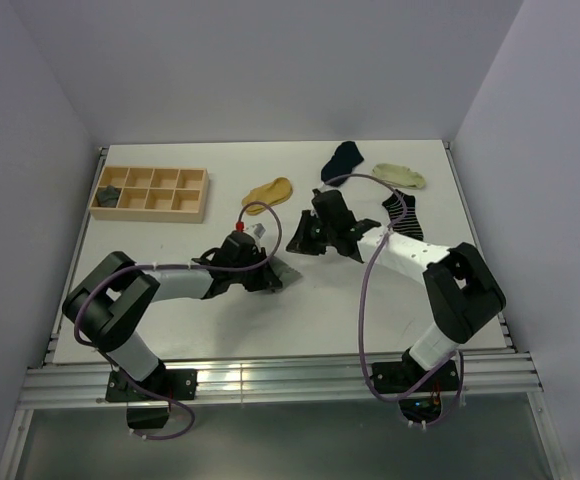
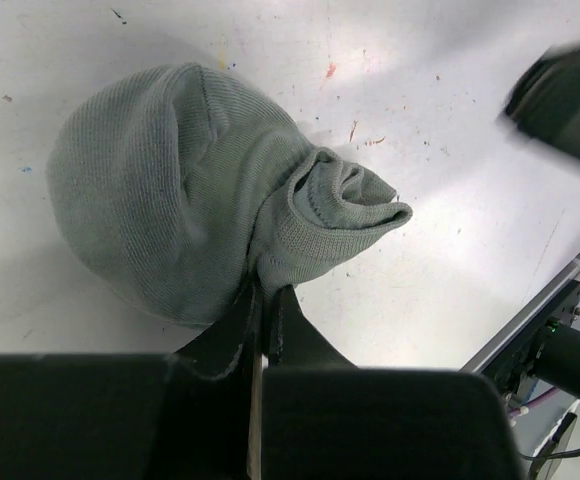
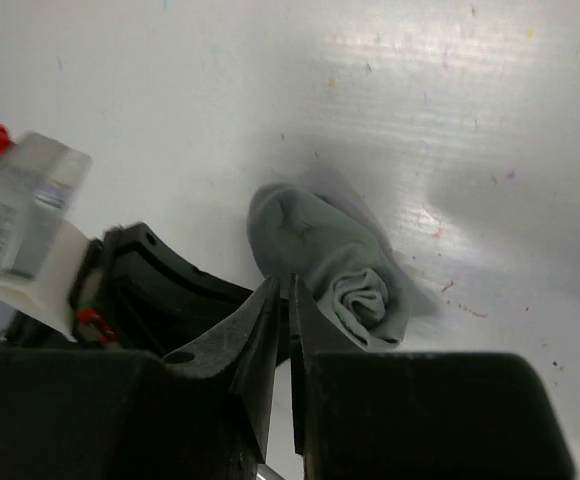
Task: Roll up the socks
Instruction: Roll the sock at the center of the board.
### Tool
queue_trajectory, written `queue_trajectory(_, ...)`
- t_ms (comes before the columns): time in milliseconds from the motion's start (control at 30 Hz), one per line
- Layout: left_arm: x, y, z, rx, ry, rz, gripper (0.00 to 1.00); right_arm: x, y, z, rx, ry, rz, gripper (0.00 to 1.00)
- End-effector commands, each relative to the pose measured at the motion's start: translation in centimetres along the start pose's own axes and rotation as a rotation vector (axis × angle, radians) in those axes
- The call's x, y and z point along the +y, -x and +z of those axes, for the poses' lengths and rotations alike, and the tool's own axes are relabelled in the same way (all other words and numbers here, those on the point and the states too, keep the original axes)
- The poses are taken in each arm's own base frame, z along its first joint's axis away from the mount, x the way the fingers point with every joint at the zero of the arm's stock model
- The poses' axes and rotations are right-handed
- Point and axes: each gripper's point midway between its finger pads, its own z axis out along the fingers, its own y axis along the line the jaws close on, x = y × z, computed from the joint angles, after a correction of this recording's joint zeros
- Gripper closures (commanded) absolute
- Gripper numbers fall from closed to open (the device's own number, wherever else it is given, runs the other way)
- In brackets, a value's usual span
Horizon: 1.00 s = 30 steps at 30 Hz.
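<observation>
light grey sock (image 3: 330, 262) rolled on white table (image 3: 450, 110), right gripper (image 3: 283, 292) jaws nearly together

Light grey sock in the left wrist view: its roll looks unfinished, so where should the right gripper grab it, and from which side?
Probably the bunched cuff sticking out of the light grey sock: a raised, folded lump the jaws can span. Come from that view's right, since the left gripper pinches the near edge.

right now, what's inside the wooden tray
A dark grey sock bundle sits in the wooden tray's front-left compartment. The other seven compartments show only bare wood. Anything beneath the bundle is covered.
</observation>
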Motion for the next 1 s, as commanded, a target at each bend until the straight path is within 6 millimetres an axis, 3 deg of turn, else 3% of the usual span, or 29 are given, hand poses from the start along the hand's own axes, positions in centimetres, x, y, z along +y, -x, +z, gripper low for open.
queue_trajectory(0,2.5,-1.6,0.1,0.060,0.087,-0.024,1.00,-0.3,-2.8,0.1,0.071,0.042,-0.008,0.85)
queue_trajectory(133,3.2,-1.5,0.0,0.059,0.096,-0.046,1.00,-1.1,-5.6,0.7,0.129,0.080,0.025,0.86)
queue_trajectory(633,3.1,-1.4,0.4,0.077,0.092,-0.057,1.00,-0.3,-4.9,2.5,0.125,0.111,0.024,0.87)
queue_trajectory(967,3.1,-1.2,0.2,0.061,0.089,-0.047,1.00,-4.3,-6.6,4.4,0.173,-0.016,0.072,0.87)
